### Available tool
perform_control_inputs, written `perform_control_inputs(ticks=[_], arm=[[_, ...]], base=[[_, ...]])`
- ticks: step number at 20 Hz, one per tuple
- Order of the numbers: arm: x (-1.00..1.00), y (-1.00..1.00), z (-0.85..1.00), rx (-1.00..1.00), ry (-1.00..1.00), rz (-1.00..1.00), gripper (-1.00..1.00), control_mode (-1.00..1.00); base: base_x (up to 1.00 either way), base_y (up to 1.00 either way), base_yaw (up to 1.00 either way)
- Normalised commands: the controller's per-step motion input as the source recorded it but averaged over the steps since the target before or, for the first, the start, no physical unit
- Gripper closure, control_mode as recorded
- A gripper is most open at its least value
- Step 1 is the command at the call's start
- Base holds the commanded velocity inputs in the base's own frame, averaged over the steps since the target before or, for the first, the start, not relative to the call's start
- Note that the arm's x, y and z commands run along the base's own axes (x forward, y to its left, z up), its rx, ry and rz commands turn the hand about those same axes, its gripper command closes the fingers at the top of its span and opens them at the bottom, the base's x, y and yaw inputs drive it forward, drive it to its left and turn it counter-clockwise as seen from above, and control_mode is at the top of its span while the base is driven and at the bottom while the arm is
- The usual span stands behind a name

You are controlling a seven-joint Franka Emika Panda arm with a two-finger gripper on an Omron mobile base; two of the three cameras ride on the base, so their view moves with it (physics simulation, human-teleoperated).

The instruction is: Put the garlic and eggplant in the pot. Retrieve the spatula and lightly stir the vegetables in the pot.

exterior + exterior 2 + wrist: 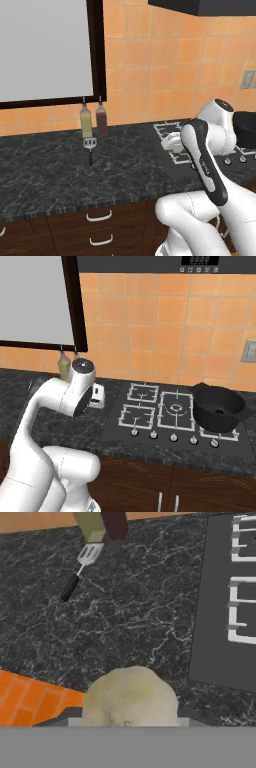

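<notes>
The garlic [129, 697], a pale cream lump, sits right at the bottom of the hand view with my gripper [129, 723] shut on it; it covers the fingertips. The hand [172, 144] hangs over the counter by the stove's left edge, as the right base view [98, 397] also shows. On the front right burner stands the black pot [220, 406], with a small dark purple piece [219, 411] inside, probably the eggplant. The spatula [90, 148] lies on the counter in front of two bottles, silver head toward them, and appears again in the hand view [80, 564].
A yellow-green bottle [86, 120] and a dark red bottle [101, 117] stand by the back wall under a window. The stove [150, 411] has a row of knobs [173, 437] along its front. Dark marble counter [45, 165] stretches to the left.
</notes>
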Motion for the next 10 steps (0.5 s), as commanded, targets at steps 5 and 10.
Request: perform_control_inputs(ticks=[5,10], arm=[[-0.59,0.0,1.0,-0.09,-0.06,-0.03,1.0,-1.0],[-0.06,0.06,1.0,-0.18,0.22,-0.01,1.0,-1.0]], base=[[0.0,0.0,0.0],[0.0,0.0,0.0]])
